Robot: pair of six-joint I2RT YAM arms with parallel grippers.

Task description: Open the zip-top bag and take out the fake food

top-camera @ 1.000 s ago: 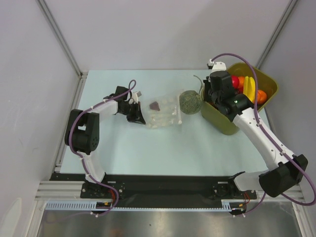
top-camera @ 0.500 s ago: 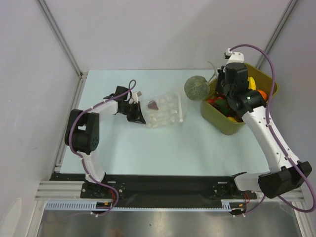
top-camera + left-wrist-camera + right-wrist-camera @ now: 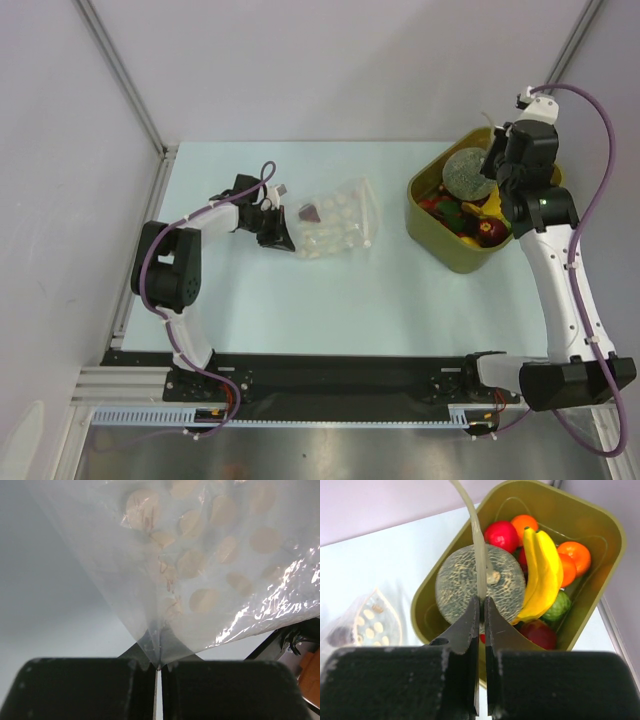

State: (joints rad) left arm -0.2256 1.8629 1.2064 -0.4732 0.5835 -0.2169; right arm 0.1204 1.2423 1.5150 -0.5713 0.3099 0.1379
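Observation:
The clear zip-top bag (image 3: 338, 226) lies on the table centre-left with a dark maroon piece (image 3: 311, 212) inside; it fills the left wrist view (image 3: 210, 565). My left gripper (image 3: 283, 238) is shut on the bag's left corner (image 3: 159, 655). My right gripper (image 3: 490, 170) is shut on the thin stem (image 3: 479, 545) of the grey-green melon (image 3: 466, 172), holding it over the olive-green tub (image 3: 450, 250). In the right wrist view the melon (image 3: 465, 587) hangs above the tub beside the yellow banana (image 3: 542, 575).
The tub (image 3: 600, 525) at the right rear holds red, orange and green toy fruits. Metal frame posts stand at the back left (image 3: 120, 70) and back right (image 3: 570, 50). The bag shows at the left of the right wrist view (image 3: 365, 622).
My right gripper has carried the melon by its stem from beside the bag rightward to above the tub. The left gripper and the bag have stayed put.

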